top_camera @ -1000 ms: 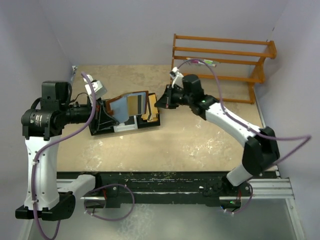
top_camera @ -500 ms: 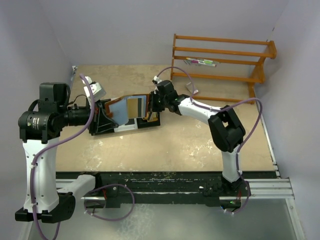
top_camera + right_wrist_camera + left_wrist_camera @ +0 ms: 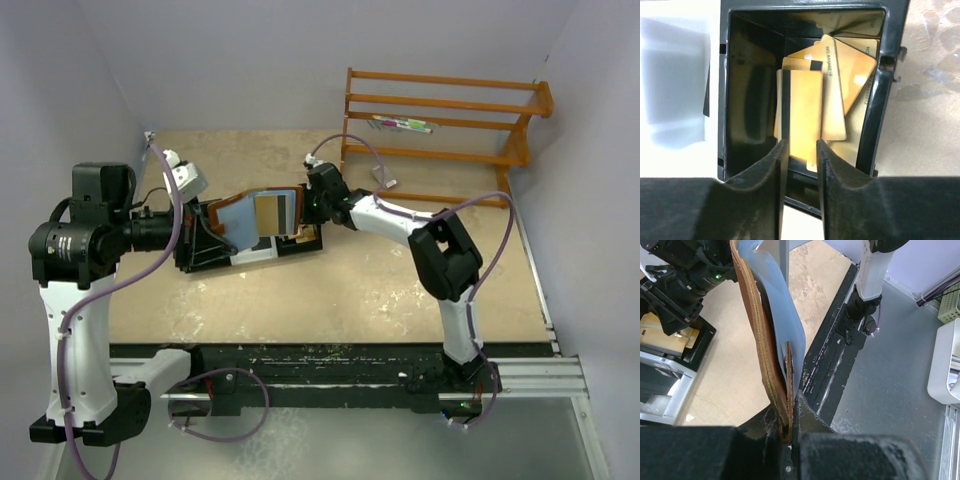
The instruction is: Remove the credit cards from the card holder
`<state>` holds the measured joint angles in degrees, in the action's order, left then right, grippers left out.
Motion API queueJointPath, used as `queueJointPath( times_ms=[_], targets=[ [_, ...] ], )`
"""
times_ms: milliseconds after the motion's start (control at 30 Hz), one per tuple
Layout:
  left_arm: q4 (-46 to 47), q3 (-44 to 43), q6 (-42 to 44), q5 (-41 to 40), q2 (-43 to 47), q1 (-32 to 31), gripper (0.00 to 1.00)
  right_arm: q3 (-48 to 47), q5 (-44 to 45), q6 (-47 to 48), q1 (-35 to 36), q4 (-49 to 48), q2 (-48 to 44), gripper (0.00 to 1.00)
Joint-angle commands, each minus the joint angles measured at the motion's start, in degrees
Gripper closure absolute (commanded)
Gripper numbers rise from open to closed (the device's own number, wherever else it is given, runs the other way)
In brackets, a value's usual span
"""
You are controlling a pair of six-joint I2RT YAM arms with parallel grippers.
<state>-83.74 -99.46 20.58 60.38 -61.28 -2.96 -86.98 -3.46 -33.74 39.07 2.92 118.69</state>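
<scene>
Several cards [image 3: 832, 95] lie overlapped in the black compartment of the tray [image 3: 867, 125], filling the middle of the right wrist view. They look golden there. Two show a dark stripe, and one carries a row of embossed digits. One striped card [image 3: 800, 115] sits straight ahead of the right claw [image 3: 801, 146], and its lower end shows in the gap between the two fingers. Those fingers stand a narrow gap apart. They do not pinch that card; it lies loose below them.

From above, a tan card [image 3: 272, 210] shows against the blue lining of the holder [image 3: 235, 212] at centre frame, just left of the right claw. The holder is spread open and raised, just above the tray in the frame. The left claw [image 3: 790, 427] is clamped on the holder's edge. In the left wrist view the brown leather and blue lining rise edge-on from the pinched fingers at lower centre to the top of the frame.

The tray rests on the tan table [image 3: 380, 280], and its white compartment lies left of the black one in the right wrist view. An orange rack [image 3: 440, 130] stands at the upper right of the top view, well apart from both claws.
</scene>
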Motion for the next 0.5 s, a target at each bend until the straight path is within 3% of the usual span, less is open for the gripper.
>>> queueJointPath(
  times_ms=[0, 267, 333, 467],
  targets=[
    [0.2, -2.6, 0.5, 3.1, -0.3, 0.3, 1.0, -0.5, 5.1, 1.7, 0.5, 1.7, -6.8, 0.62],
    [3.6, -3.3, -3.2, 4.5, -1.0, 0.3, 1.0, 7.6, -3.6, -0.1, 0.6, -5.6, -31.4, 0.36],
    [5.6, -3.3, -5.3, 5.9, -0.9, 0.4, 1.0, 14.0, -8.7, -1.6, 0.6, -12.4, -38.2, 0.28],
    [11.5, -2.1, -10.8, 9.4, -0.6, 0.3, 1.0, 30.4, -17.4, -7.8, 0.6, -35.1, -52.2, 0.1]
  ],
)
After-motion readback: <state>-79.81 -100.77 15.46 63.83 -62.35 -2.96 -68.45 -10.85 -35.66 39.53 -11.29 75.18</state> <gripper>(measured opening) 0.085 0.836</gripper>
